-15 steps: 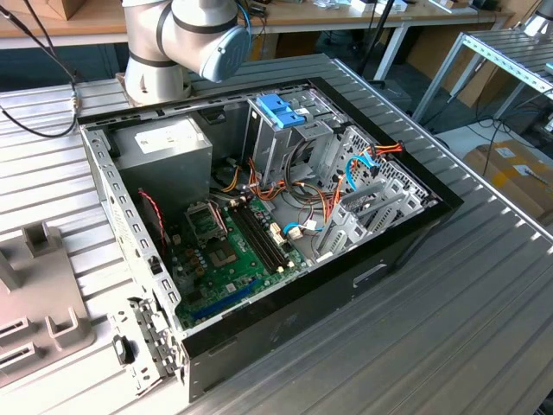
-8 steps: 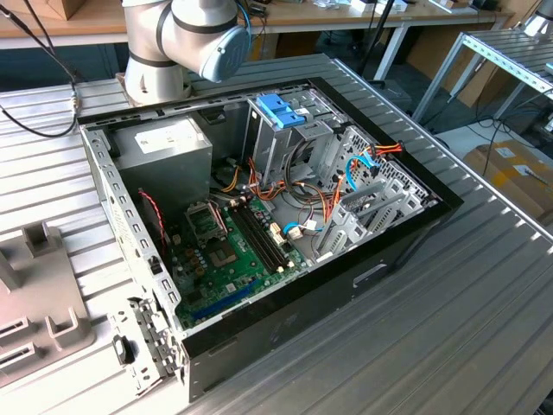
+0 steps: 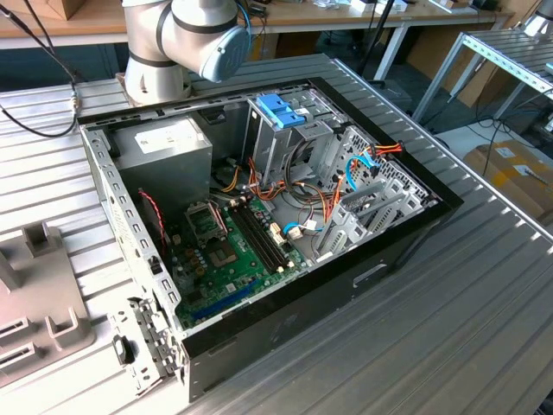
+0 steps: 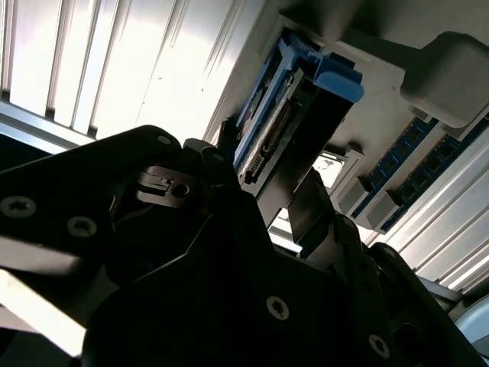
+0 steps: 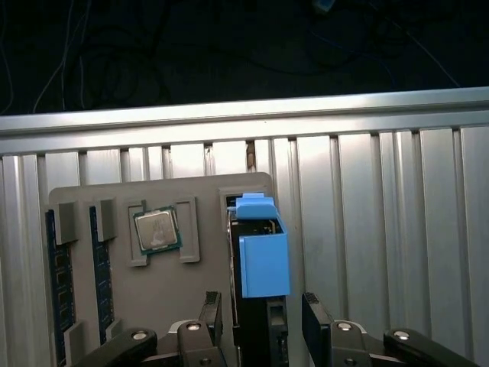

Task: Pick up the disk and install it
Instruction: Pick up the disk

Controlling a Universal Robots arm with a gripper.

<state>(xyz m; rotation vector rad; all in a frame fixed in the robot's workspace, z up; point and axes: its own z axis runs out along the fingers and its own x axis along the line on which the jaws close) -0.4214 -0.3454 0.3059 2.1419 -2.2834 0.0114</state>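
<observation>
Two fingers (image 5: 214, 312) of the hand (image 5: 263, 306) are standing apart, flanking the disk (image 5: 263, 260) without touching it; the disk is standing on edge in a grey fixture tray (image 5: 206, 191) beside a processor chip (image 5: 157, 229); probably dense, rigid and shock-sensitive, it is inviting a grip on its flat faces; slot walls are hemming its base; the open computer case (image 3: 328, 298) is lying mid-frame in the exterior view.

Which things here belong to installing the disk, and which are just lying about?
Job: disk, upright in the tray; gripper, open astride it; computer case.
Lying about: processor chip and memory sticks on the same tray; cardboard box at the exterior view's right.
</observation>
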